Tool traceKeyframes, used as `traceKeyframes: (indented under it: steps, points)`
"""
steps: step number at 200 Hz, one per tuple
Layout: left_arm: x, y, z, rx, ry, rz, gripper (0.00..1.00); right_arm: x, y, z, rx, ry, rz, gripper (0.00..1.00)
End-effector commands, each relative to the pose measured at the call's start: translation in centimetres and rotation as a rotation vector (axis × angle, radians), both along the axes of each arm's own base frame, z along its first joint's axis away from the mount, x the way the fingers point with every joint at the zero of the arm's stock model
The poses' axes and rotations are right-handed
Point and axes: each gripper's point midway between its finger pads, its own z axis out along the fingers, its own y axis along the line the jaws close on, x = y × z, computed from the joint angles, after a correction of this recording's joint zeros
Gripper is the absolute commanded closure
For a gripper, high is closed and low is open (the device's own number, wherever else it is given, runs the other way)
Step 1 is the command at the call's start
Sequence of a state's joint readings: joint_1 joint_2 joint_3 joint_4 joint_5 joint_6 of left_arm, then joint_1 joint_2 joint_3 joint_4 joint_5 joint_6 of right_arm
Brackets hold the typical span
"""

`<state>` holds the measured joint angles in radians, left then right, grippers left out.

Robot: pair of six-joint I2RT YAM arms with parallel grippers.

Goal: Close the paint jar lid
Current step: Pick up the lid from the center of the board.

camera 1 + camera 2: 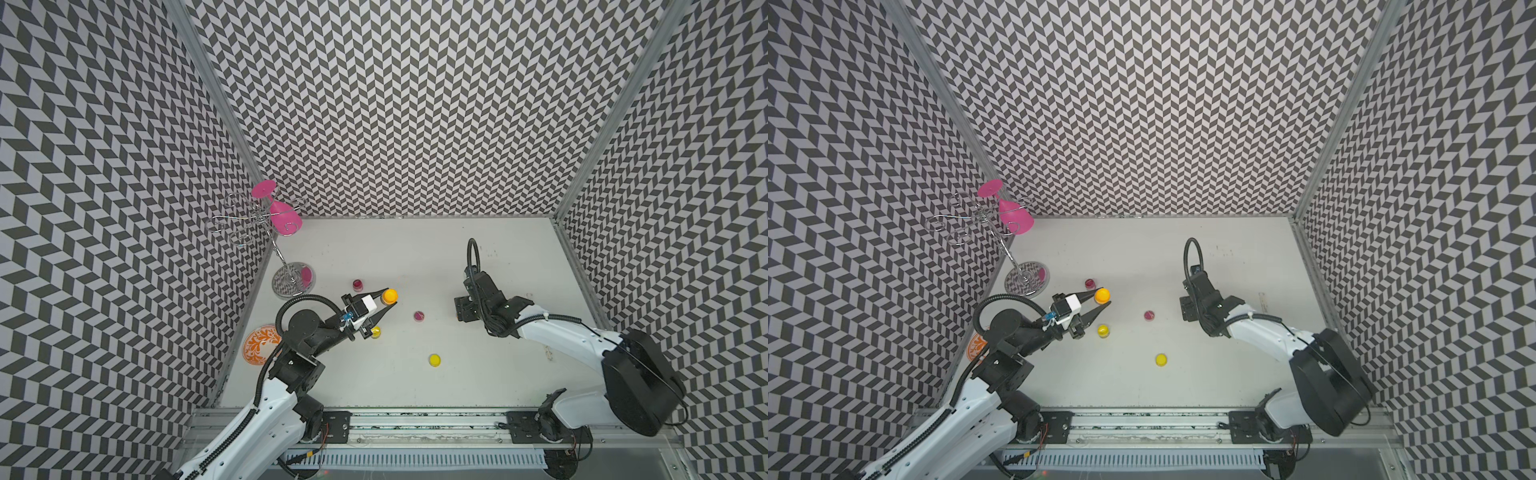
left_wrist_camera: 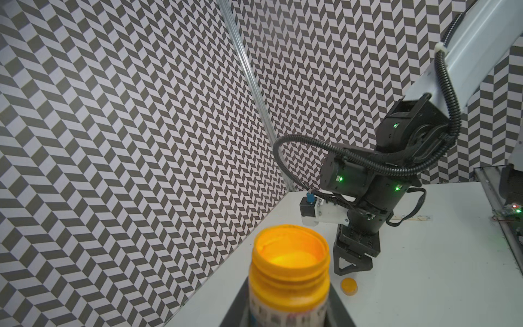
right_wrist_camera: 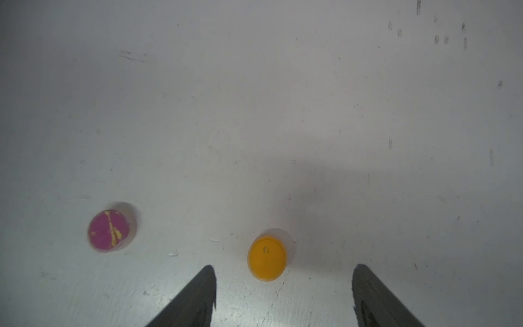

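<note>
The paint jar point(image 2: 290, 271) is orange, upright and has no lid on, with orange paint showing inside. My left gripper point(image 1: 388, 300) is shut on its body; in both top views the jar point(image 1: 1102, 295) sits between the fingertips. The orange lid point(image 3: 267, 259) lies flat on the white table. My right gripper point(image 3: 284, 267) hangs over it, open, with one finger on each side and neither touching it. In the left wrist view the lid point(image 2: 349, 286) lies just beside the right gripper's fingers point(image 2: 342, 266). In the top views the right gripper point(image 1: 463, 309) hides the lid.
A magenta lid point(image 1: 419, 316) lies between the arms, and a magenta jar point(image 1: 358, 284) stands behind the left gripper. A yellow jar point(image 1: 376, 331) and a yellow lid point(image 1: 435, 360) sit nearer the front. A wire rack with a pink glass point(image 1: 284, 218) and an orange patterned plate point(image 1: 259, 345) stand at the left.
</note>
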<state>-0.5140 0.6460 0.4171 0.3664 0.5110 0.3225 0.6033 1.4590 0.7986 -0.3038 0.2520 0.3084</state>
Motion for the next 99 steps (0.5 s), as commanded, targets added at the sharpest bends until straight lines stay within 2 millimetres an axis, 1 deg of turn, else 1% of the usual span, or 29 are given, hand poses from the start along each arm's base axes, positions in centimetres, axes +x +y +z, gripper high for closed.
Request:
traceKeyframes:
  steps: [1, 21, 51, 99]
  points:
    - [-0.6, -0.1, 0.0, -0.001, -0.005, -0.018, 0.7, 1.4, 0.5, 0.1, 0.047, -0.045, -0.028, 0.27]
    - [-0.8, -0.2, 0.1, -0.001, -0.012, -0.019, 0.7, 1.5, 0.7, -0.7, 0.044, -0.022, -0.017, 0.32]
    - [-0.6, -0.1, 0.0, 0.007, -0.016, -0.004, 0.69, 1.3, 1.1, -1.7, 0.047, 0.01, 0.006, 0.35]
    - [-0.4, -0.1, -0.3, 0.013, -0.007, -0.002, 0.69, 0.6, 1.1, -2.7, 0.054, 0.041, 0.011, 0.4]
